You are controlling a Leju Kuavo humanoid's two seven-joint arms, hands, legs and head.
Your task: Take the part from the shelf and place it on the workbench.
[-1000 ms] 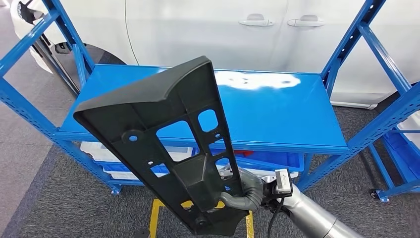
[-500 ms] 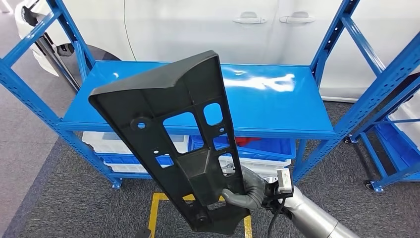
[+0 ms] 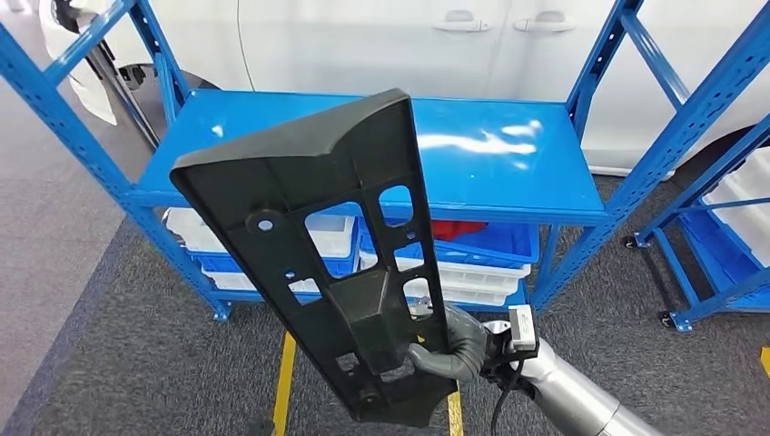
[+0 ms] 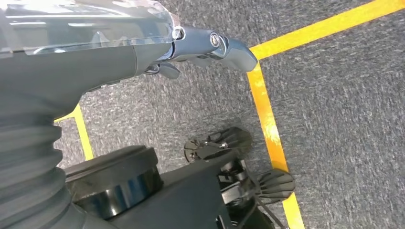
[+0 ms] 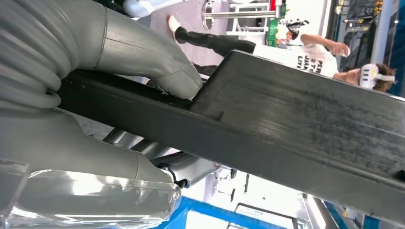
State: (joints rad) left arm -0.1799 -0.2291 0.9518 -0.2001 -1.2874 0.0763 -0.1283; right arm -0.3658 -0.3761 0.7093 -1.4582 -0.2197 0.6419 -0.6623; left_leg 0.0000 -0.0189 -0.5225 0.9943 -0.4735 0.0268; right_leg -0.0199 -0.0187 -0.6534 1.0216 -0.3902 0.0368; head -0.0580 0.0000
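So, from the head view I have the right hand point(image 3: 454, 350) at about 5 o'clock in the picture, fingers wrapped around the lower end of the black plastic part point(image 3: 327, 245), a long flat panel with cut-out windows and round holes. The part is tilted, its broad end up toward 11 o'clock, and held in the air in front of the blue shelf rack point(image 3: 381, 154). The rack's glossy top deck lies behind the part, at 12 o'clock. Under that deck, white and blue bins point(image 3: 472, 263) sit on the lower level. A second blue rack point(image 3: 717, 236) stands at 3 o'clock, with a strip of grey carpet between the two frames. A white car body point(image 3: 363, 45) closes off the far side behind the rack.

The right wrist view gives me what the head view hides: the grey thumb point(image 5: 162, 62) pressed on one face of the part's edge point(image 5: 286, 129), with the rest of the hand under it, so the grip is a clamp across the panel. A person in a white shirt point(image 5: 310, 55) is beyond.

The left wrist view looks down on carpet with yellow floor tape point(image 4: 270, 129). The left hand point(image 4: 191, 47) hangs holding nothing, its fingers open.
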